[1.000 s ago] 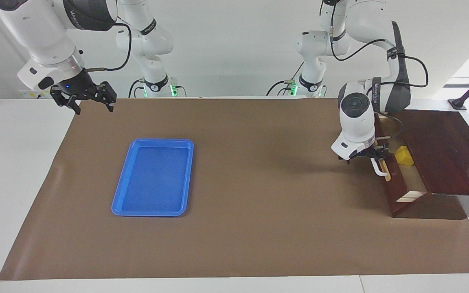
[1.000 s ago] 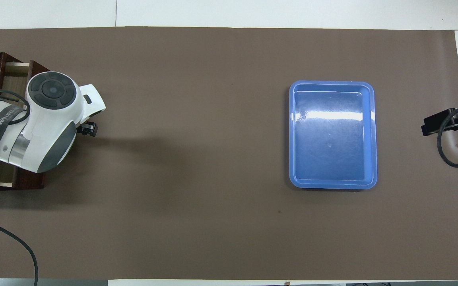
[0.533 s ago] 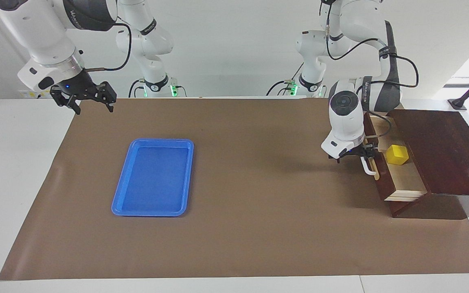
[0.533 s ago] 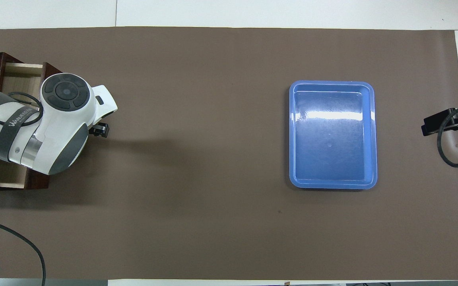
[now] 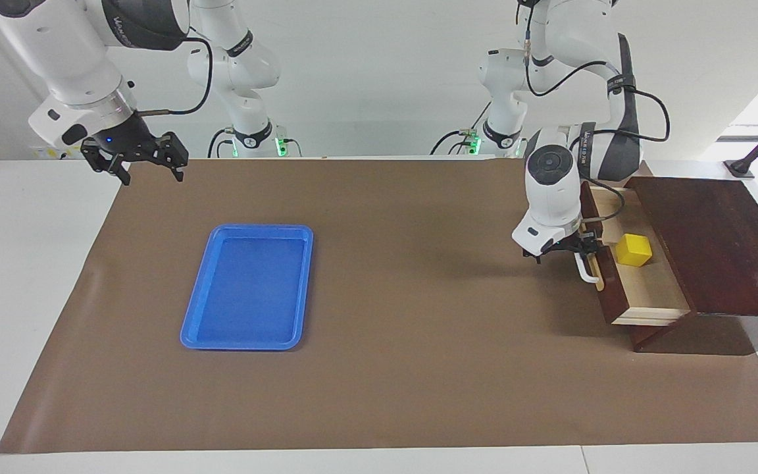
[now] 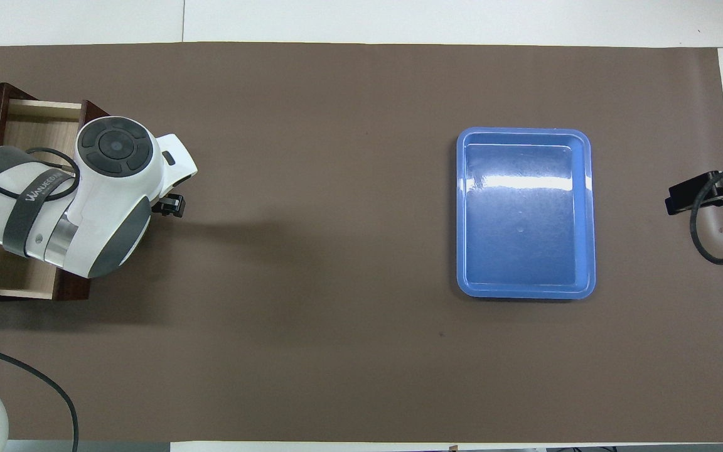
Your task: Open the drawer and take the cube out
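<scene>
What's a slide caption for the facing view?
Left claw at the white handle of the open drawer, yellow cube inside; right claw waits near blue tray.

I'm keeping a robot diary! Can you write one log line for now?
drawer: open | cube: inside drawer | left gripper: at handle | right gripper: open, waiting | tray: on table

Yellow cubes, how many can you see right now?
1. The cube lies in the open drawer at the left arm's end of the table. The covered part of the drawer could hide more.
</scene>
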Available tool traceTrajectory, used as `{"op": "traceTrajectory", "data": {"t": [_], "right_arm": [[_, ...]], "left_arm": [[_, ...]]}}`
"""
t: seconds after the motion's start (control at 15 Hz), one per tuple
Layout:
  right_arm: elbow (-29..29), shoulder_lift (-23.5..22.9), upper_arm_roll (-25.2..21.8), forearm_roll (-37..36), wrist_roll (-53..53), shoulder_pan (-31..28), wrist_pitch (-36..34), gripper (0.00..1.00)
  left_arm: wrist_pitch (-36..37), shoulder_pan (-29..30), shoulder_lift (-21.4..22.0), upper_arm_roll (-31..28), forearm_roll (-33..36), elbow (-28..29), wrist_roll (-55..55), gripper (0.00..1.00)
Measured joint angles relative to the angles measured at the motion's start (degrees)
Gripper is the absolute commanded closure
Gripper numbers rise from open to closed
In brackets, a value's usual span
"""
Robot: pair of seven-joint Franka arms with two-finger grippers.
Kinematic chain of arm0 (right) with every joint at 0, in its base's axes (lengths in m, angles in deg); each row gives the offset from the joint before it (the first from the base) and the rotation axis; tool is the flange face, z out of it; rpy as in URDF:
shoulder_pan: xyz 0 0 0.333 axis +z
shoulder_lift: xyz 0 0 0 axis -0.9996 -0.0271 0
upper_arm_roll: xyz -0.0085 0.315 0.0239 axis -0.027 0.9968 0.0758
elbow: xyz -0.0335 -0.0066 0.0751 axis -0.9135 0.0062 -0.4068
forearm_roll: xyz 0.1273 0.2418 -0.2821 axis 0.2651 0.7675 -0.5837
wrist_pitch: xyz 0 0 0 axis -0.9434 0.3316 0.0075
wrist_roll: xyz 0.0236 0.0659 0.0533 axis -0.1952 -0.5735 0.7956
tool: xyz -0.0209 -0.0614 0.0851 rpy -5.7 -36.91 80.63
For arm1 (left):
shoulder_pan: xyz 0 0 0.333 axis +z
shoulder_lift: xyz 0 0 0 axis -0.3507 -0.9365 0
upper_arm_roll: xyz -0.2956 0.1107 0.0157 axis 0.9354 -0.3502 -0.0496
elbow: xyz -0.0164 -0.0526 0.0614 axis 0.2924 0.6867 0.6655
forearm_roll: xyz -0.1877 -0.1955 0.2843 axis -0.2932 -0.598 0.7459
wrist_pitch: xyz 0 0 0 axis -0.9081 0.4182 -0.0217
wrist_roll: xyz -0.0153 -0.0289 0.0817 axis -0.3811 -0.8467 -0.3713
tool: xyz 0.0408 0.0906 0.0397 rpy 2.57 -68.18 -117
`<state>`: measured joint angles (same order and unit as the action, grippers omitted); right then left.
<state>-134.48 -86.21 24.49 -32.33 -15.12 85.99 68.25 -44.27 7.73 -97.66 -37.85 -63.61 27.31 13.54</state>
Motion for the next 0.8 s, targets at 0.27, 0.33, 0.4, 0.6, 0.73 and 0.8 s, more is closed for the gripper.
{"op": "traceTrajectory", "data": {"t": [0.27,0.33,0.4,0.6,0.73,0.8], "right_arm": [[0.0,0.0,0.0,0.0,0.0,0.0,0.0,0.0],[0.0,0.0,0.0,0.0,0.0,0.0,0.0,0.0],[0.0,0.0,0.0,0.0,0.0,0.0,0.0,0.0],[0.0,0.0,0.0,0.0,0.0,0.0,0.0,0.0],[0.0,0.0,0.0,0.0,0.0,0.0,0.0,0.0],[0.0,0.0,0.0,0.0,0.0,0.0,0.0,0.0]], "left_arm": [[0.5,-1.5,0.0,0.0,-0.5,-0.3,1.7,0.0],[0.6,-1.7,0.0,0.0,-0.5,-0.3,2.0,0.0],[0.7,-1.8,0.0,0.0,-0.6,-0.3,2.1,0.0],[0.7,-1.8,0.0,-0.1,-0.8,-0.4,2.2,0.0],[0.7,-1.8,0.0,-0.1,-0.9,-0.4,2.2,0.0],[0.7,-1.8,0.0,-0.2,-0.9,-0.4,2.1,0.0]]}}
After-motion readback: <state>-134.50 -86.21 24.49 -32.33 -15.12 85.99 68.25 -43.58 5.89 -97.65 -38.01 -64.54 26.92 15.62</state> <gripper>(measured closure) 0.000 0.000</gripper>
